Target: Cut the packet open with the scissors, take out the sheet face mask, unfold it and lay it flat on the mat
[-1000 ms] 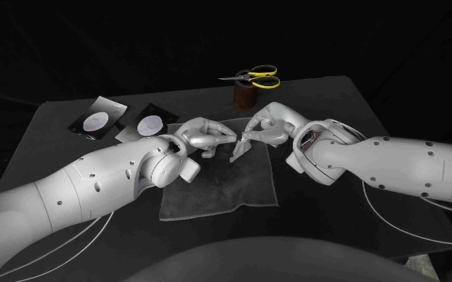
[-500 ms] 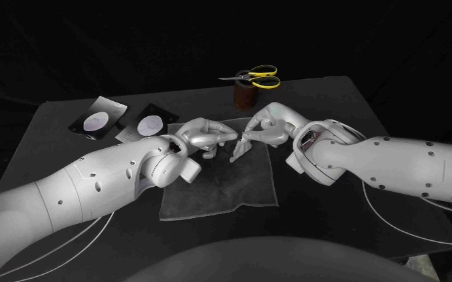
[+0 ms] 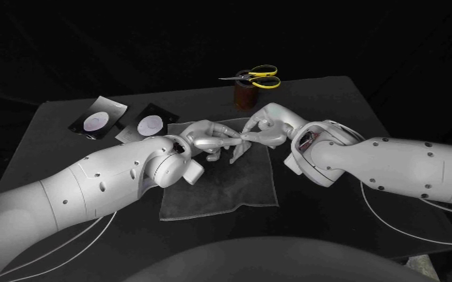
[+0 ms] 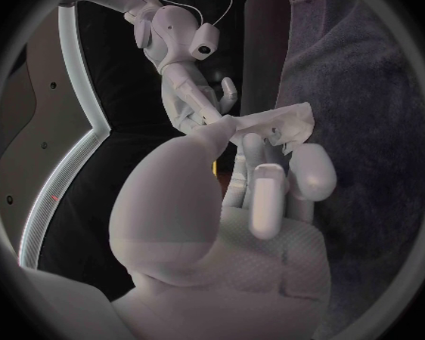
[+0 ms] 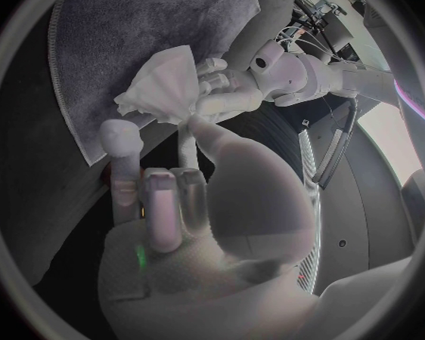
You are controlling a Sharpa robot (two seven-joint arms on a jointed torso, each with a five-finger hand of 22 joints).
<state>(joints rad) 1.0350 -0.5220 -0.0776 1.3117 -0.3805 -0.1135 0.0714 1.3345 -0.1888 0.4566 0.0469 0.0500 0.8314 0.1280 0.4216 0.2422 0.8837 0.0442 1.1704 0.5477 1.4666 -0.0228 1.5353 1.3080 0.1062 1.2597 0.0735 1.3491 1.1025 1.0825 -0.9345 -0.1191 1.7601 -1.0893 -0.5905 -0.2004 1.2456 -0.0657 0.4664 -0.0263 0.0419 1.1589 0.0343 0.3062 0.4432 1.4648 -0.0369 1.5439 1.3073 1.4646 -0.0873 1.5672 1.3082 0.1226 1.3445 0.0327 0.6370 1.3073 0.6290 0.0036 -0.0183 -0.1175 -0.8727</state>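
A folded white sheet face mask (image 3: 239, 148) hangs between my two hands above the grey mat (image 3: 221, 184). My left hand (image 3: 209, 137) reaches to its upper edge, part open; the left wrist view shows the crumpled mask (image 4: 280, 122) at those fingertips (image 4: 234, 128). My right hand (image 3: 266, 128) meets it from the other side and pinches the same top edge, the mask (image 5: 160, 83) bunched just beyond its thumb. The yellow-handled scissors (image 3: 255, 77) stand in a brown holder (image 3: 245, 97) at the back. Two dark packet pieces (image 3: 97, 119) (image 3: 149, 124) lie at the left.
The mat (image 4: 364, 128) lies under both hands, its stitched edge (image 5: 71, 121) near the right hand. The scissors' holder stands just behind the hands. Bare black table (image 3: 330, 99) extends to the right and back.
The two hands have drawn together. The left hand's fingers have reached across to the mask's top edge at the right hand's fingertips, and the mask still hangs at about the same height.
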